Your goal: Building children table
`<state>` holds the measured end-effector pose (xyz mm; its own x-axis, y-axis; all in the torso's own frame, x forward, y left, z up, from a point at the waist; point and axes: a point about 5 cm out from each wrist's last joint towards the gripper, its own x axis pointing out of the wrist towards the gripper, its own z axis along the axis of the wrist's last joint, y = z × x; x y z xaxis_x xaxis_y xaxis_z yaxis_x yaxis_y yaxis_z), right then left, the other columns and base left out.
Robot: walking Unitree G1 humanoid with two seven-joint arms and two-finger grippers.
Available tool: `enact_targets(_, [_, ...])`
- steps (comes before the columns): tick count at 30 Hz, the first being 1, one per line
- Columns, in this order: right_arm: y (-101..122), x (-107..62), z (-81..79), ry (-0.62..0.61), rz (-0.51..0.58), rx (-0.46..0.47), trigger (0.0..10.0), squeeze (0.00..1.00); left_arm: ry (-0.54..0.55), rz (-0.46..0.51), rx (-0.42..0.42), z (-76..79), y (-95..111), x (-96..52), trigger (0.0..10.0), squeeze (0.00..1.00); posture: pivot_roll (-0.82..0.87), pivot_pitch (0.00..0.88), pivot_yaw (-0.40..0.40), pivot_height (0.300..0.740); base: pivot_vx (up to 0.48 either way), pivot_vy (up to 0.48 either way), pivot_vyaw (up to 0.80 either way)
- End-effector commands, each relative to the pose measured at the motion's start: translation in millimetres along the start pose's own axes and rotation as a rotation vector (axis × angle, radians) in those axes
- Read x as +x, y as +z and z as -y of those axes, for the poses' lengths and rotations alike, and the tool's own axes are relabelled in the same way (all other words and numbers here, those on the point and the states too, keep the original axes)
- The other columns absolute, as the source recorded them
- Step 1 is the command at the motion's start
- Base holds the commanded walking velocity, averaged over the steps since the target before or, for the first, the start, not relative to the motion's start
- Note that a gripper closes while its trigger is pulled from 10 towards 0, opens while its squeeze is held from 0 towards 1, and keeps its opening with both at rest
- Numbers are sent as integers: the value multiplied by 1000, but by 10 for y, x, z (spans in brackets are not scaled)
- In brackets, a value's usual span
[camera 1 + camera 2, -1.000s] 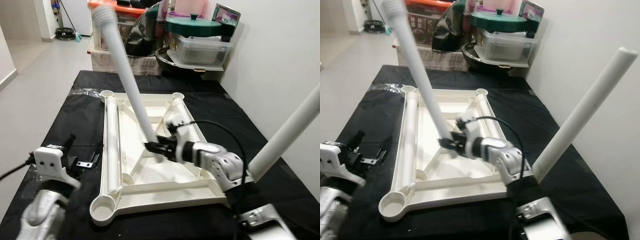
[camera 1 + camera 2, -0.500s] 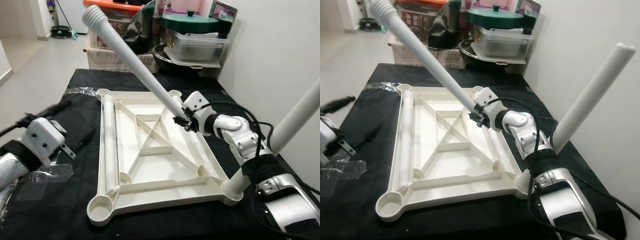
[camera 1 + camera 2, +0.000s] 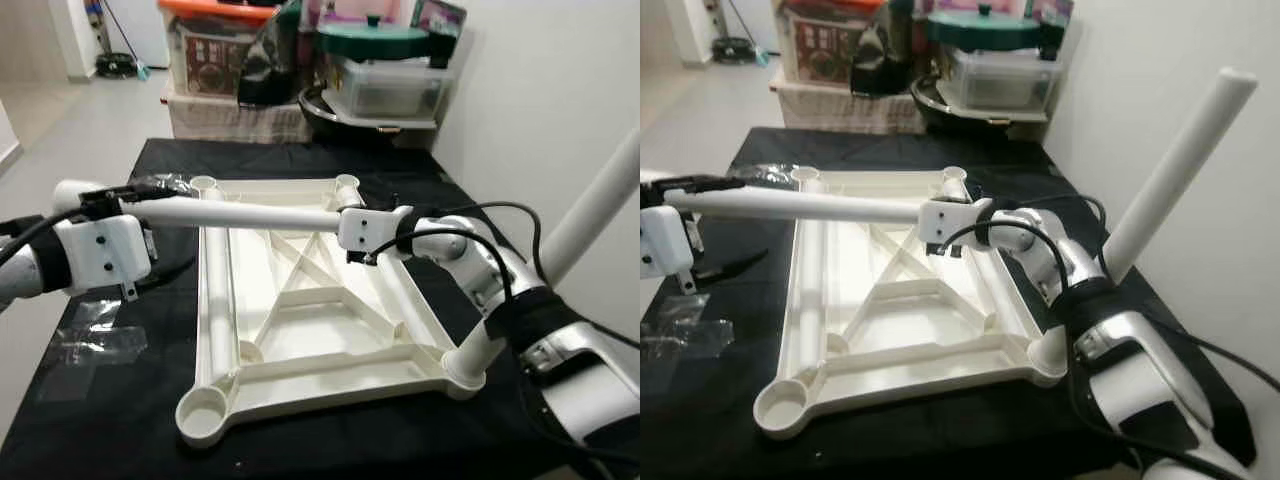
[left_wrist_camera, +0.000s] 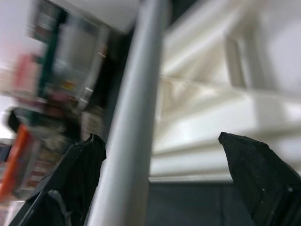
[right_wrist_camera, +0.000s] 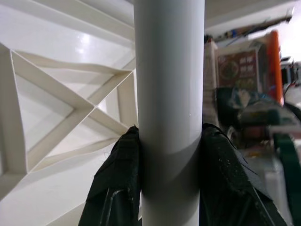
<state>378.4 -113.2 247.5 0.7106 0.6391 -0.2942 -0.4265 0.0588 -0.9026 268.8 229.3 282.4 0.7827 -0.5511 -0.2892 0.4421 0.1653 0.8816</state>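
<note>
Table top: a white plastic frame (image 3: 300, 330) lies upside down on the black-covered table (image 3: 330, 440), ribs crossing at its middle, round leg sockets at the corners
Held leg: a white tube (image 3: 240, 213) hangs nearly level across the far half of the frame, from the robot's left to the middle
Right gripper (image 5: 169, 141): both black fingers pressed on either side of the held leg, clamped tight
Left gripper (image 4: 160, 155): fingers spread wide; the held leg passes between them, close by one finger (image 4: 80, 165) and well clear of the other
Fitted leg: a second white tube (image 3: 1170, 170) stands slanted up from the near right corner socket
Spare leg: another tube (image 3: 218, 290) lies inside the frame along its left rail
Containers: beyond the table, a clear lidded bin (image 3: 385, 88) under a green pot lid (image 3: 375, 40); its contents cannot be made out
Plastic wrap: a clear scrap (image 3: 90, 345) on the cloth at the left
</note>
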Motion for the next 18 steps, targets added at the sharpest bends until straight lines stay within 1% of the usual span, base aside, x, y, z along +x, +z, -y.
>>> enact_targets(1, [73,-17,56,-10,32,-43,0,0,-73,-54,44,26,-69,34,10000,0,76,0,-77,740,0,0,0])
enact_targets(2, [120,-28,76,-10,50,-60,0,0,-110,-97,62,5,-138,70,10000,0,68,0,-68,740,0,0,0])
enact_targets(3, [120,-28,76,-10,50,-60,0,0,-110,-97,62,5,-138,70,10000,0,68,0,-68,740,0,0,0])
enact_targets(4, [152,-34,91,-12,64,-77,0,0,-137,-126,71,-12,-184,88,10000,0,62,0,-62,740,0,0,0])
enact_targets(7, [173,-35,100,-14,72,-86,0,0,-163,-148,74,-19,-229,104,10000,0,54,0,-54,740,0,0,0])
enact_targets(8, [205,-41,117,-21,83,-96,0,0,-196,-181,55,-10,-313,153,10000,0,52,0,-50,740,0,0,0])
enact_targets(9, [205,-41,117,-21,83,-96,0,0,-196,-181,55,-10,-313,153,10000,0,52,0,-50,740,0,0,0])
enact_targets(11, [287,-50,146,-35,114,-115,0,0,-225,-265,61,-13,-493,267,10000,0,39,0,-37,740,0,0,0])
enact_targets(12, [287,-50,146,-35,114,-115,0,0,-225,-265,61,-13,-493,267,10000,0,39,0,-37,740,0,0,0])
enact_targets(13, [327,-51,152,-39,132,-127,0,0,-233,-308,85,-28,-557,315,10000,0,35,0,-32,740,0,0,0])
enact_targets(15, [368,-51,150,-41,153,-138,0,0,-233,-352,126,-63,-623,354,10000,0,33,0,-27,740,0,0,0])
enact_targets(18, [384,-52,144,-42,162,-141,0,0,-223,-369,146,-96,-657,368,10000,0,36,0,-29,740,0,0,0])
